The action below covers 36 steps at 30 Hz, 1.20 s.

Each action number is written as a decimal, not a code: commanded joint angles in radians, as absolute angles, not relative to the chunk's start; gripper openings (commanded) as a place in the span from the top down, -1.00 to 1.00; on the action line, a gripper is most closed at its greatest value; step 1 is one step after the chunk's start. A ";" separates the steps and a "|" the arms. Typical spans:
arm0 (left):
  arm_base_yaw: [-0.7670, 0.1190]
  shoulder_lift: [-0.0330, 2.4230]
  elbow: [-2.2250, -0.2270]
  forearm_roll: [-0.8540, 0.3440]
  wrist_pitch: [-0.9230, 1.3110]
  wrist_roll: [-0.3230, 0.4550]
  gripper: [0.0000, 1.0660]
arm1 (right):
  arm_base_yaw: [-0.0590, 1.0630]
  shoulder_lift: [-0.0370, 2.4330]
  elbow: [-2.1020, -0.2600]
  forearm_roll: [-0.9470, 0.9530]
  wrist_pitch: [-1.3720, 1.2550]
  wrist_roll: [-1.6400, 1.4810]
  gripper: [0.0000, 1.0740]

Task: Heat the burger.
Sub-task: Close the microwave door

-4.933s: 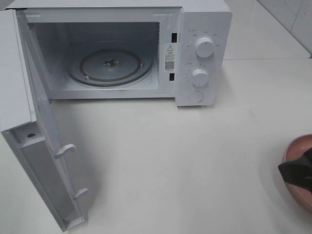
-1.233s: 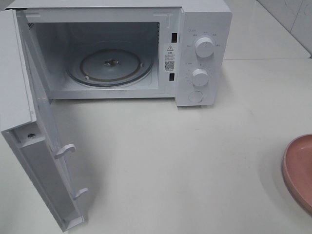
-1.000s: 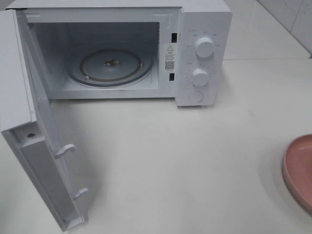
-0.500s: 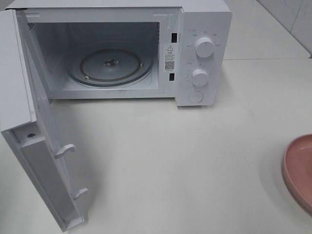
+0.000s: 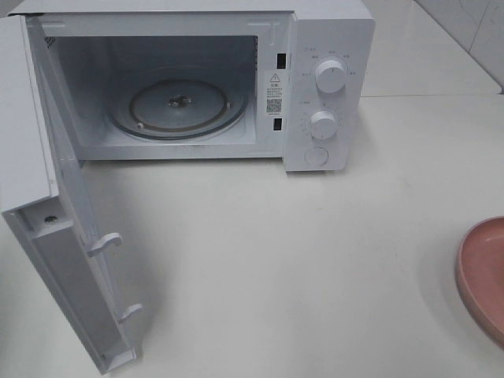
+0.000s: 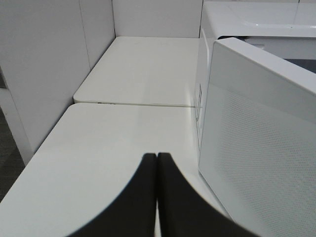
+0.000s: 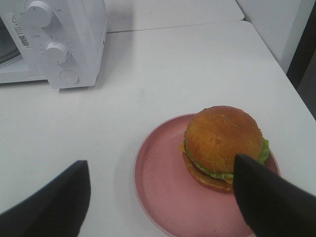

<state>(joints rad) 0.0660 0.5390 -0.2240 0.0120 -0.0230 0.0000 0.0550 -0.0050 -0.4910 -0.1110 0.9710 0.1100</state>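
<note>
The right hand (image 7: 160, 197) hangs above the white surface (image 7: 173, 69) with its two dark fingers (image 7: 264, 197) spread wide apart and nothing between them. Just ahead of it, partly within the span of the fingers, sits a round pink plate (image 7: 163, 187) carrying the round burger with a domed golden-brown bun, green lettuce and dark filling at its edge (image 7: 223, 144). The burger rests on the side of the plate nearer the finger pointed at above, whose tip overlaps the burger's edge in the wrist view; whether it touches cannot be told.

Farther ahead of the right hand, well apart from the plate, stands a white microwave oven with two round knobs and a button on its control panel (image 7: 59, 47). In the high view its door (image 5: 59, 244) is swung wide open, showing a clear glass turntable (image 5: 177, 106) inside.

The left hand (image 6: 157, 197) has its dark fingers pressed together, holding nothing, with the perforated outer face of the open door just beside it.
</note>
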 commanded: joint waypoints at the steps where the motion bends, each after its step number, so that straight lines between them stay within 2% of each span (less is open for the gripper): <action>1: 0.066 0.592 -0.221 0.047 -0.110 0.000 1.00 | 0.049 -0.031 -0.489 -0.115 0.963 0.104 -0.42; 12: 0.066 0.826 -0.221 0.118 -0.337 -0.042 1.00 | 0.049 -0.031 -0.489 -0.115 0.963 0.104 -0.42; 14: 0.066 0.922 -0.221 0.220 -0.436 -0.134 1.00 | 0.049 -0.031 -0.489 -0.115 0.963 0.104 -0.42; 17: 0.066 0.943 -0.221 0.259 -0.461 -0.160 1.00 | 0.049 -0.031 -0.489 -0.115 0.963 0.104 -0.42; 19: 0.066 1.046 -0.221 0.365 -0.567 -0.229 1.00 | 0.049 -0.031 -0.489 -0.115 0.963 0.104 -0.42; 26: 0.066 1.177 -0.225 0.378 -0.660 -0.241 1.00 | 0.049 -0.031 -0.489 -0.115 0.963 0.104 -0.42; 30: 0.066 1.279 -0.225 0.449 -0.785 -0.270 1.00 | 0.049 -0.031 -0.489 -0.115 0.963 0.104 -0.42; 34: 0.066 1.327 -0.225 0.450 -0.834 -0.274 1.00 | 0.049 -0.031 -0.489 -0.115 0.963 0.104 -0.42; 36: 0.035 1.364 -0.235 0.447 -0.876 -0.273 1.00 | 0.049 -0.031 -0.489 -0.115 0.963 0.104 -0.42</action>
